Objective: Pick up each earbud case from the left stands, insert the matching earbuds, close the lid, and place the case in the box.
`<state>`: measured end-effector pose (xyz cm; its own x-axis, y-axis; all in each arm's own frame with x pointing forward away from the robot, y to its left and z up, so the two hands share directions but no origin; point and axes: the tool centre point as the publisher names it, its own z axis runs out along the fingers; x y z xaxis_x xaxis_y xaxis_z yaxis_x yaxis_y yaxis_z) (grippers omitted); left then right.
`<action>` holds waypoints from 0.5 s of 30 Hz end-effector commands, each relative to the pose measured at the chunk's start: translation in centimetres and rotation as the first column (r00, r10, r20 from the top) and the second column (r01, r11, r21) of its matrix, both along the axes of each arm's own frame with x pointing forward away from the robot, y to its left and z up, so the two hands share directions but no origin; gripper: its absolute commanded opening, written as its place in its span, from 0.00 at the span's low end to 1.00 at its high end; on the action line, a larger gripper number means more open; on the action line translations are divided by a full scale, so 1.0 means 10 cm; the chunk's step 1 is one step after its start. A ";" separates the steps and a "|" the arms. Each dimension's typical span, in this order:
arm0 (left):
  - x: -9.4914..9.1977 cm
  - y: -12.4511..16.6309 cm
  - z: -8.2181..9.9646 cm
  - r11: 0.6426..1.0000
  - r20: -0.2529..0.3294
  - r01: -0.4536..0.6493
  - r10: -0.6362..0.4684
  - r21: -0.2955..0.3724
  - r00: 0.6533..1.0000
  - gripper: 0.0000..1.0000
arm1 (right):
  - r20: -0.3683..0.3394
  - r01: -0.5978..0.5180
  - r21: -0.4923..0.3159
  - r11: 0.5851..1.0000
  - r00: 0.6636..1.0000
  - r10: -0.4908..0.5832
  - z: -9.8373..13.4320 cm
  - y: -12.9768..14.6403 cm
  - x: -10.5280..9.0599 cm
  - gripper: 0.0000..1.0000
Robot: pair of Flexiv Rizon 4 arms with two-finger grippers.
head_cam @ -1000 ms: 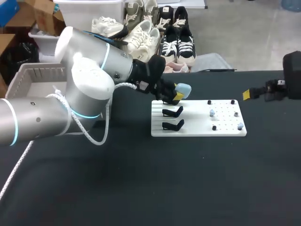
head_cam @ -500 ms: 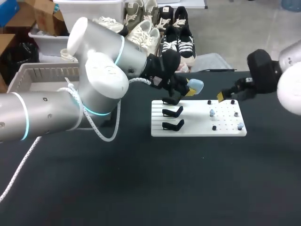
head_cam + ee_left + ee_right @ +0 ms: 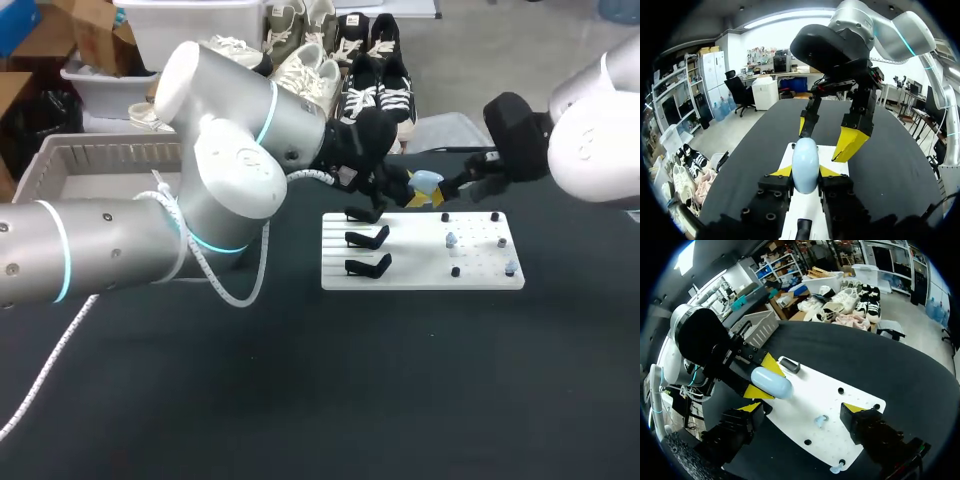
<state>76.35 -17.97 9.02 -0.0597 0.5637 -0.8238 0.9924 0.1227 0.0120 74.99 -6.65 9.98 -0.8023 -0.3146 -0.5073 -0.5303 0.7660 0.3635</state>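
Observation:
My left gripper [image 3: 415,190] is shut on a pale blue earbud case [image 3: 426,180] and holds it above the far edge of the white board [image 3: 420,277]. The case [image 3: 805,164] sits between its yellow fingertips [image 3: 781,171]. My right gripper [image 3: 455,188] stands open just right of the case, facing it; its yellow tips [image 3: 850,142] hang wide apart ahead of the case. From the right wrist the case [image 3: 771,382] lies just ahead of the open right gripper [image 3: 802,410]. Three black stands [image 3: 367,239] on the board's left are bare. Small pale earbuds [image 3: 451,240] [image 3: 821,420] sit on the board's right.
A grey slatted box [image 3: 85,165] stands at the table's far left, partly behind my left arm. Black pegs [image 3: 455,271] dot the board's right half. A white cable [image 3: 225,290] loops from the left arm over the black table.
My left arm has carried the case up and to the right, away from the stands. The right arm has swung in from the right edge until its open gripper is beside the case.

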 end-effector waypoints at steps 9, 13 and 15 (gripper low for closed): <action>-0.04 0.04 -0.04 1.000 -0.005 -0.009 0.009 0.005 1.000 0.00 | -0.004 -0.012 -0.006 1.000 1.000 0.012 0.02 0.01 0.08 1.00; -0.05 0.05 -0.05 1.000 -0.007 -0.009 0.009 0.004 1.000 0.00 | -0.008 -0.014 -0.008 1.000 1.000 0.014 0.01 0.02 0.11 1.00; -0.05 0.06 -0.05 1.000 -0.008 -0.010 0.010 0.005 1.000 0.00 | -0.009 -0.016 -0.009 1.000 1.000 0.016 0.01 0.02 0.12 1.00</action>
